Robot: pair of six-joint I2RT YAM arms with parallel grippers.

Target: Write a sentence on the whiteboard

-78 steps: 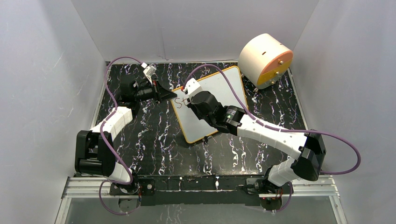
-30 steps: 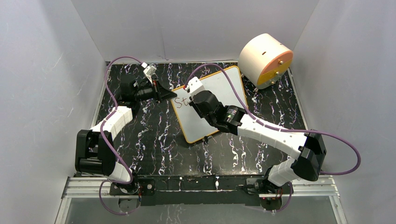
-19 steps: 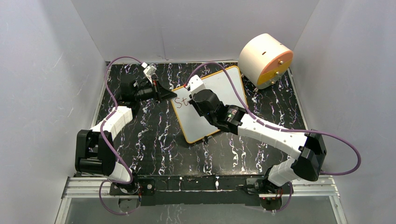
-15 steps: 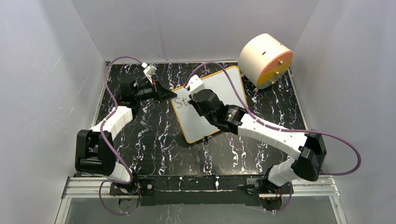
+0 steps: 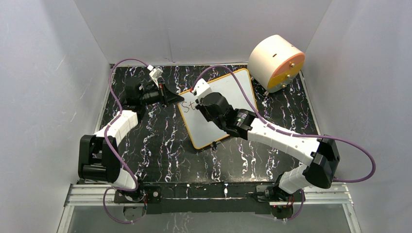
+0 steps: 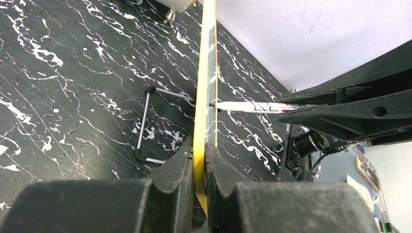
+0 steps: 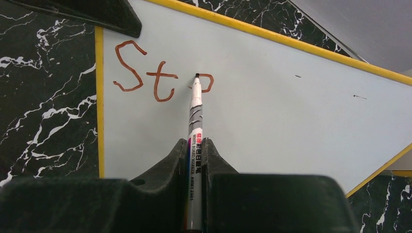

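Top view: black white-veined marble tabletop (image 5: 160,141) inside white walls (image 5: 204,29); white whiteboard with orange-yellow frame (image 5: 228,90) sits mid-rear, round peach-and-orange drum (image 5: 276,62) in far right corner. Left wrist: left hand (image 6: 200,148) pinched shut on the board's edge. Right wrist: right hand (image 7: 195,143) clamps a white marker (image 7: 195,107), tip on the reddish-brown sentence (image 7: 160,82), "St" plus a partial letter.

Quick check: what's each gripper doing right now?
Left gripper: closed on the whiteboard edge.
Right gripper: closed on the marker.
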